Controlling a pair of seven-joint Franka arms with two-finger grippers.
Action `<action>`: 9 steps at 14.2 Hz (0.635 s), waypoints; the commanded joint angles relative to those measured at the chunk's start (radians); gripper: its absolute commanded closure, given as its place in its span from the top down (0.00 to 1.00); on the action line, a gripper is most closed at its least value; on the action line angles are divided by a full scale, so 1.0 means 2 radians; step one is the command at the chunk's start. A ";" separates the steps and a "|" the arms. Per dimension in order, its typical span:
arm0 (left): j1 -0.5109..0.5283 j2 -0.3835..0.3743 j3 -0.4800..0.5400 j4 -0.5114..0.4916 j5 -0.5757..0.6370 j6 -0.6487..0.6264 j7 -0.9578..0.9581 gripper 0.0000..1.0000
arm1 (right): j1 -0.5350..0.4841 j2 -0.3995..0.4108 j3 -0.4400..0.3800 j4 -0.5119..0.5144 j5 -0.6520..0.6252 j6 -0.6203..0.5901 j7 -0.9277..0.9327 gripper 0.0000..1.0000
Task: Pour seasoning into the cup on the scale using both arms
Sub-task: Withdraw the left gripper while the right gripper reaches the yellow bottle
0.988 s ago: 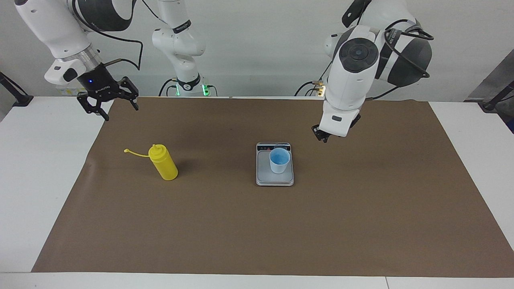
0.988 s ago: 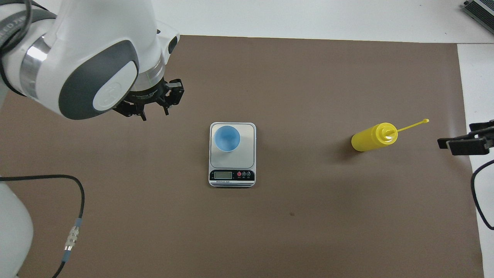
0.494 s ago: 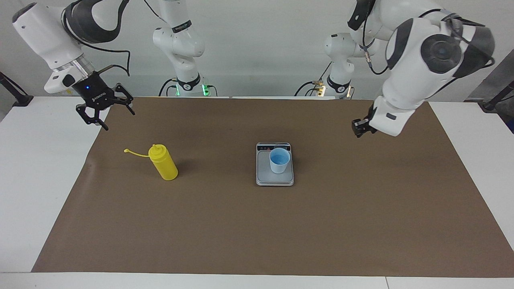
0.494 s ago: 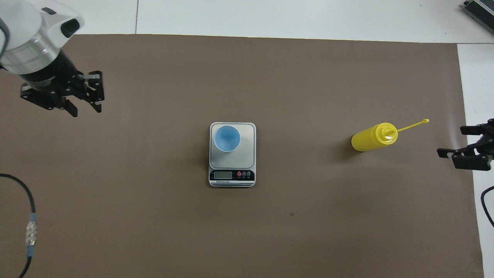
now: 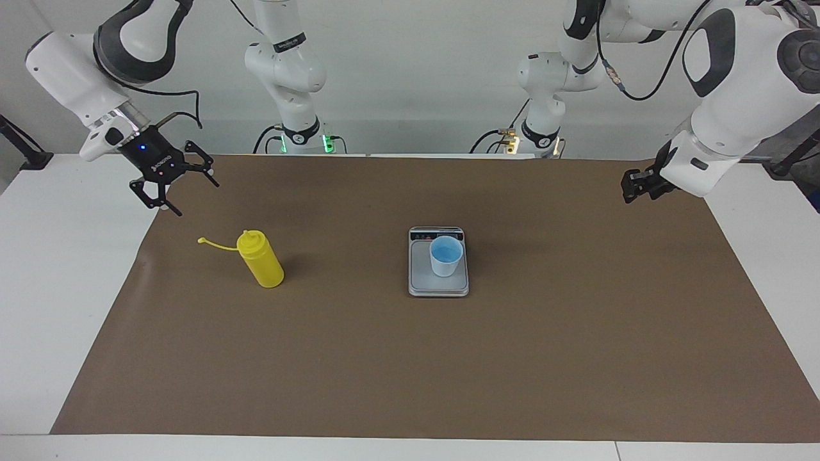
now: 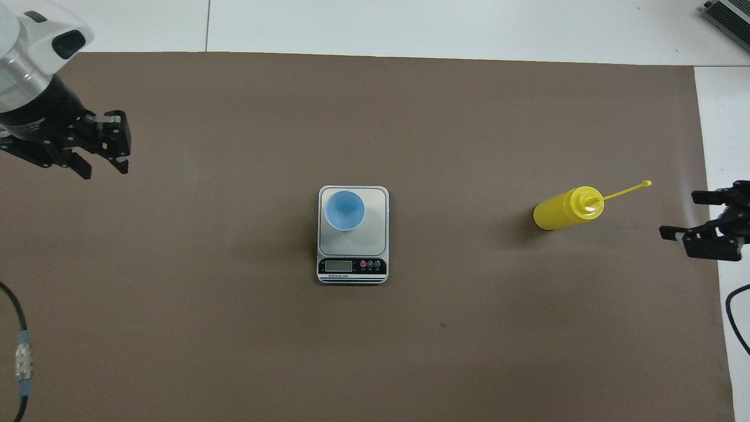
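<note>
Looking across the table in the facing view, we are seeing the seasoning (image 5: 261, 259) standing upright on the brown mat (image 5: 512, 358), toward the right arm's end of the table. Its long axis is running straight up, and its cap strap (image 5: 214, 244) is trailing out toward that same end. The cup (image 5: 445, 256) is sitting on the scale (image 5: 423, 282) at the middle of the mat, well apart from the bottle.

The right gripper (image 5: 195, 198) is hanging in the air over the mat's edge at its own end, with its jaws spread wide and holding nothing. The left gripper (image 5: 631, 189) is hanging over the mat's edge at the other end, empty, and we cannot tell how far it is opened.

Turning to the overhead view, we are finding the same layout. The seasoning (image 6: 562, 209) is lying between the right gripper (image 6: 682, 214) and the scale (image 6: 375, 234), and it is much closer to that gripper. The strap (image 6: 627, 189) is pointing out toward it. The cup (image 6: 344, 210) is sitting on the part of the plate farther from the robots and toward the left arm's end. The left gripper (image 6: 104, 170) is hanging well apart from everything.

We are judging the right arm to be the nearer one. Its coming move is turning on reaching inward toward the table's middle and closing on the upright body below the nozzle.
</note>
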 commanded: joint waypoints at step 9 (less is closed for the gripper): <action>-0.006 -0.132 0.060 -0.186 -0.034 0.110 0.009 0.55 | -0.045 0.072 0.003 -0.063 0.185 -0.007 -0.236 1.00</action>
